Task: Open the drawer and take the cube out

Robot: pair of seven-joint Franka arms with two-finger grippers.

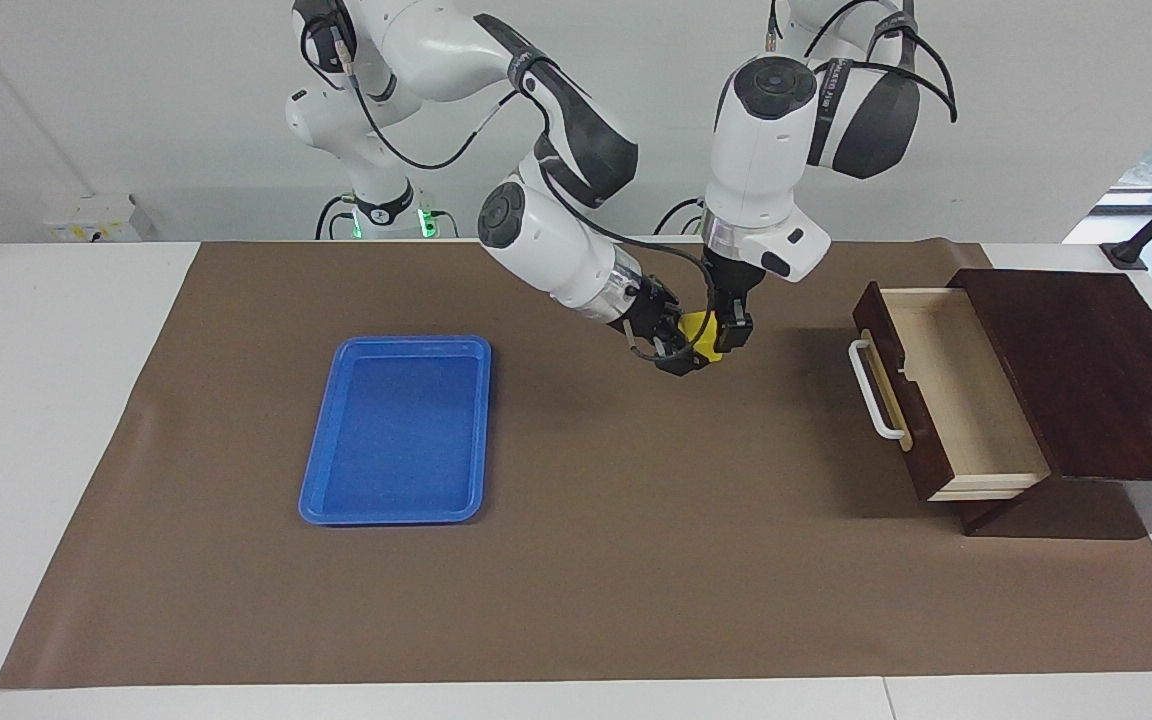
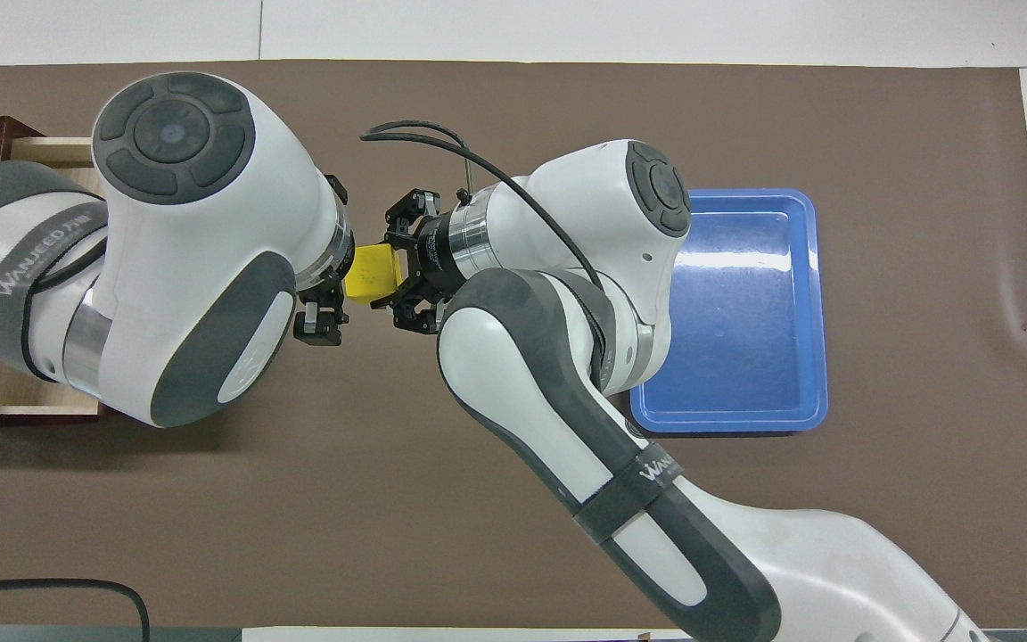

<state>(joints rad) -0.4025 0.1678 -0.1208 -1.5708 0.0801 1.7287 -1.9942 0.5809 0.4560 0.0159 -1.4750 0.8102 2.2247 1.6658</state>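
Observation:
The small yellow cube (image 1: 701,332) is up in the air over the brown mat, between the blue tray and the drawer. My left gripper (image 1: 723,340) points down from above and is opening beside the cube. My right gripper (image 1: 688,346) comes in sideways from the tray's end and is shut on the cube. In the overhead view the cube (image 2: 369,272) shows between the left gripper (image 2: 333,287) and the right gripper (image 2: 390,272). The drawer (image 1: 951,400) is pulled open, its white handle (image 1: 876,390) toward the table's middle, and its pale interior is empty.
The dark wooden box (image 1: 1086,370) stands at the left arm's end of the table. A blue plastic tray (image 1: 401,430) lies empty on the brown mat (image 1: 636,560) toward the right arm's end; it also shows in the overhead view (image 2: 732,312).

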